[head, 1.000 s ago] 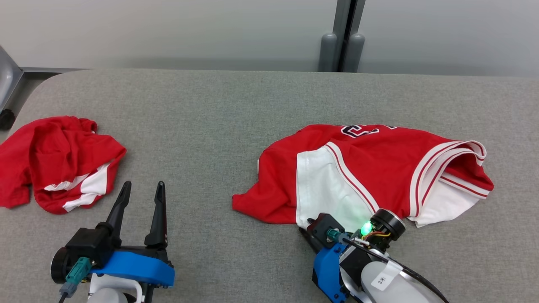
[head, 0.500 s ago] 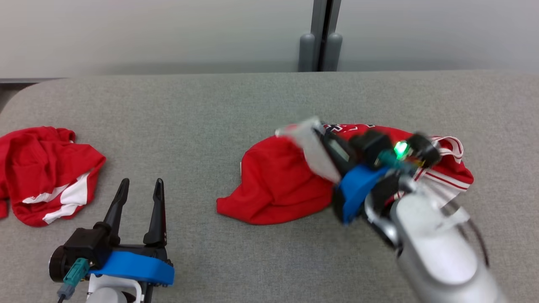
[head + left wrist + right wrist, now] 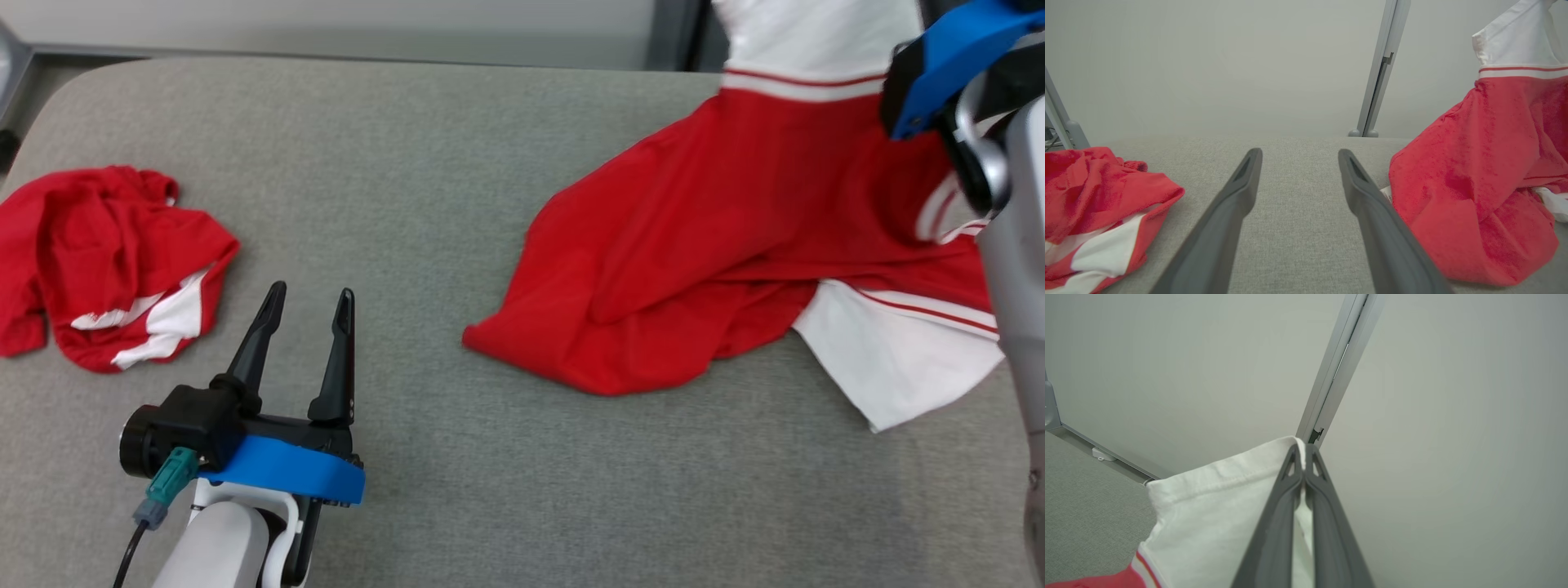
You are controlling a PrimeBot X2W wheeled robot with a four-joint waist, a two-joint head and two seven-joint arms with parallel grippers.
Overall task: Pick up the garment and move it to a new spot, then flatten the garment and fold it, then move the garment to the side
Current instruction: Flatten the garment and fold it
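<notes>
Right fingers (image 3: pixel 1290 486) are pinched shut on the white hem of the shirt (image 3: pixel 718 245), with only a thin edge of cloth past the tips, so it could slip if the lift is fast or the load swings. The shirt hangs from the upper right of the head view, its lower half lying on the table (image 3: pixel 408 163) at centre right. Drag on the rough top could pull it out of the pinch. With a one-point hold it will likely land twisted and be harder to flatten. Left fingers (image 3: pixel 337 351) are wide, holding nothing, lower left. Other red cloth (image 3: pixel 106 261) is at far left, so keep the drop clear of it.
</notes>
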